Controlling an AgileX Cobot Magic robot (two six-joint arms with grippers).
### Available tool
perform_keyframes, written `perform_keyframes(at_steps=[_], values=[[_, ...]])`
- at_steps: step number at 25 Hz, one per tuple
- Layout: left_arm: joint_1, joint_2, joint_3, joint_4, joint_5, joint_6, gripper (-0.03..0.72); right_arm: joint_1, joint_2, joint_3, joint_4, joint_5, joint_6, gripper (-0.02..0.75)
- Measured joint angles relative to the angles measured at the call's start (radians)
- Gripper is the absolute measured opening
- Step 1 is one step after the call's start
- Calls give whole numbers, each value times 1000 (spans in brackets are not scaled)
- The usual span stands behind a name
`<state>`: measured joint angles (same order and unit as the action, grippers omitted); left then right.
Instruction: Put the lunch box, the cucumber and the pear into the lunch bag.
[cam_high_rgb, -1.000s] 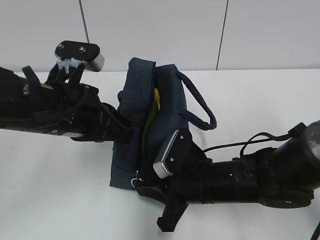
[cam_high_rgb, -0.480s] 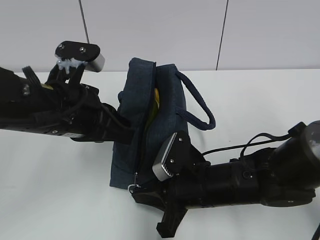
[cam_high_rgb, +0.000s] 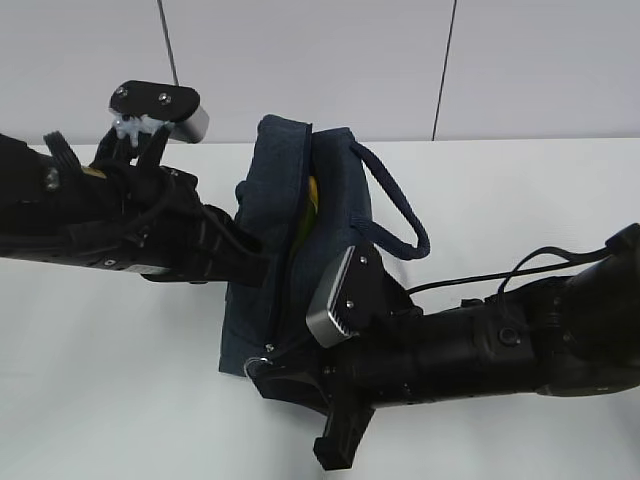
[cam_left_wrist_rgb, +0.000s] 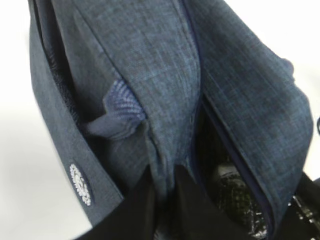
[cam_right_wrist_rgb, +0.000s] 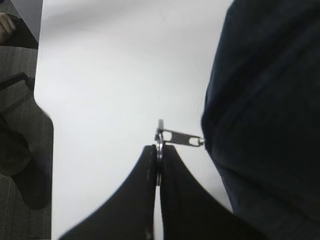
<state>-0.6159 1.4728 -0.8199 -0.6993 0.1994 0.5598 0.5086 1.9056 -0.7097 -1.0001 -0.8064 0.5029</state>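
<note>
Two grippers pinch the navy lunch bag (cam_high_rgb: 300, 230), zipper partly open.

White table (cam_high_rgb: 520, 200) fills lower part of exterior view, matte, evenly lit, soft shadows only. Behind its far edge, pale grey panelled wall (cam_high_rgb: 300, 60) with two thin dark vertical seams. In right wrist view, table's left edge drops to grey floor (cam_right_wrist_rgb: 20, 90); dark, blurred shapes lie there, unidentifiable.
</note>
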Motion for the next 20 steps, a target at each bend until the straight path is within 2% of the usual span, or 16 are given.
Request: perform_keyframes(at_steps=[20], values=[[0, 0, -1, 0, -10, 0, 3, 0, -143, 4, -25, 72, 24, 0]])
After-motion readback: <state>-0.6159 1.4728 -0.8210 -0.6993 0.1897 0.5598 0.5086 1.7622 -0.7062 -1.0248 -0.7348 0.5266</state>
